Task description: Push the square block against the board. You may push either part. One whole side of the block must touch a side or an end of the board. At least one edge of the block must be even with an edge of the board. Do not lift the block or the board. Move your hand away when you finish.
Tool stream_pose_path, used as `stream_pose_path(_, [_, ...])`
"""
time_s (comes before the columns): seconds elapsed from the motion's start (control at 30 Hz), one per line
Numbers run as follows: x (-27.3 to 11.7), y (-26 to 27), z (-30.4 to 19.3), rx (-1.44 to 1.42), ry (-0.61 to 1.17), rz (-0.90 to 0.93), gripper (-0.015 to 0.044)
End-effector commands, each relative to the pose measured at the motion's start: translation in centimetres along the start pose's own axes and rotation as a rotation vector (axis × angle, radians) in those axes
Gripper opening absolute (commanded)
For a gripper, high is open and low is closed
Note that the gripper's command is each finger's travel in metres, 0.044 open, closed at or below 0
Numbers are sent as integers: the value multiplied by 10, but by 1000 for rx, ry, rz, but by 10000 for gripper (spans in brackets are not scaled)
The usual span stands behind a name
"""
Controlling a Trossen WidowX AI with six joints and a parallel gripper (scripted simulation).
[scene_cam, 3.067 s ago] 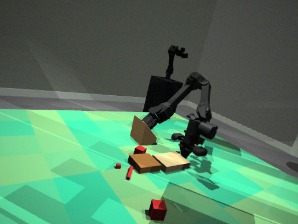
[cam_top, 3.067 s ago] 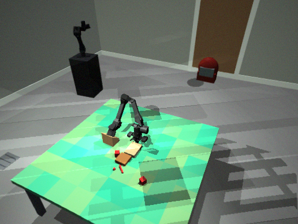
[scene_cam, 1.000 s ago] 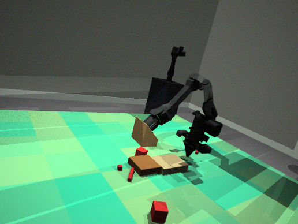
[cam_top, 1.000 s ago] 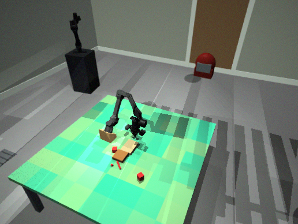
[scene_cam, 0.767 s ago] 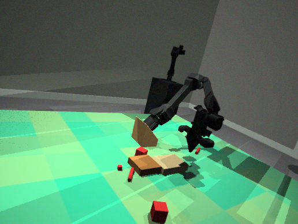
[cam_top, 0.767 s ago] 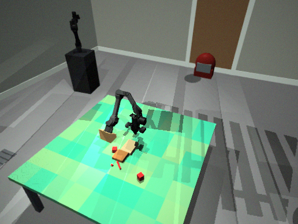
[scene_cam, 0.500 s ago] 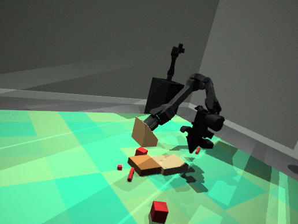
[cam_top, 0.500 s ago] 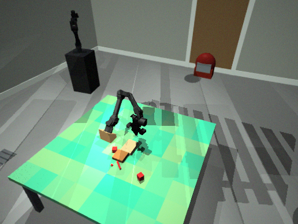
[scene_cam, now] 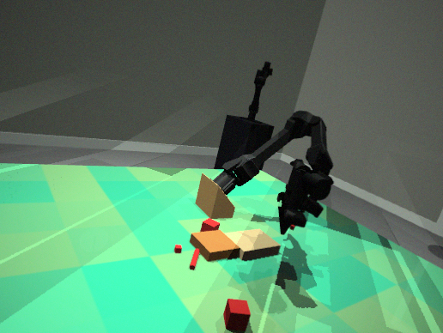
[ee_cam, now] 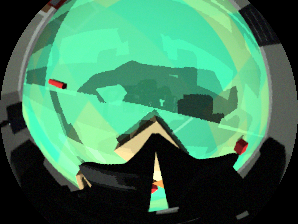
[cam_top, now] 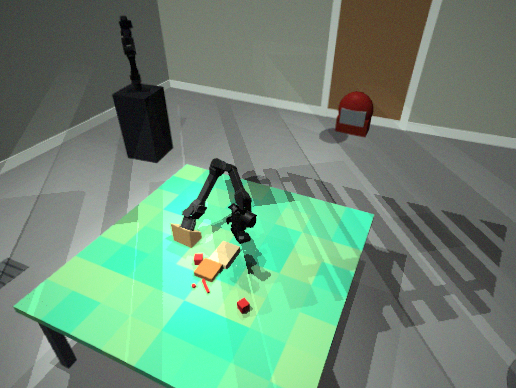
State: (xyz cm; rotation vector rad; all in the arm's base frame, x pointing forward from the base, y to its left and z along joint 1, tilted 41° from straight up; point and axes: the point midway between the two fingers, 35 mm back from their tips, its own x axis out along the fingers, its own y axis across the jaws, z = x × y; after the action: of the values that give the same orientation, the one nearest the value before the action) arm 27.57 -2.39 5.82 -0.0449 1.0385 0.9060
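Note:
The square block (cam_top: 208, 269) (scene_cam: 213, 244) is orange and lies flat. The pale tan board (cam_top: 228, 253) (scene_cam: 259, 239) lies flat beside it. One side of the block meets an end of the board, with no clear gap; a small sideways offset between their edges is hard to judge. My gripper (cam_top: 243, 239) (scene_cam: 283, 232) (ee_cam: 154, 136) is shut and empty. Its tips point down and hang just above the table by the board's far end, apart from the block. In the wrist view a corner of the board (ee_cam: 131, 148) shows behind the fingers; the rest is hidden.
A brown wedge (cam_top: 186, 236) (scene_cam: 213, 202) stands by the arm's base. A red cube (cam_top: 198, 259) (scene_cam: 210, 224) lies close behind the block. A red stick (cam_top: 206, 286) (scene_cam: 194, 259) and small red cube (cam_top: 194, 285) (scene_cam: 178, 249) lie before it. Another red cube (cam_top: 243, 305) (scene_cam: 237, 315) lies farther forward.

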Motion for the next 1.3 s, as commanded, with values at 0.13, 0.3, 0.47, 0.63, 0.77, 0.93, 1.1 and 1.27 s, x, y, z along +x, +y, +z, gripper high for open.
stream_pose_path(0.13, [0,-33,-13,276,2,-3,0])
stream_pose_path(0.3, [0,-52,-23,447,0,-2,0])
stream_pose_path(0.47, [1,-71,-34,619,-3,0,0])
stream_pose_path(0.63, [1,-76,-38,669,-4,1,0])
stream_pose_path(0.77, [14,-77,-38,669,-4,1,0])
stream_pose_path(0.93, [56,-75,-37,669,-5,3,0])
stream_pose_path(1.1, [56,-75,-38,669,-5,3,0])
stream_pose_path(1.27, [56,-72,-42,669,-5,3,0])
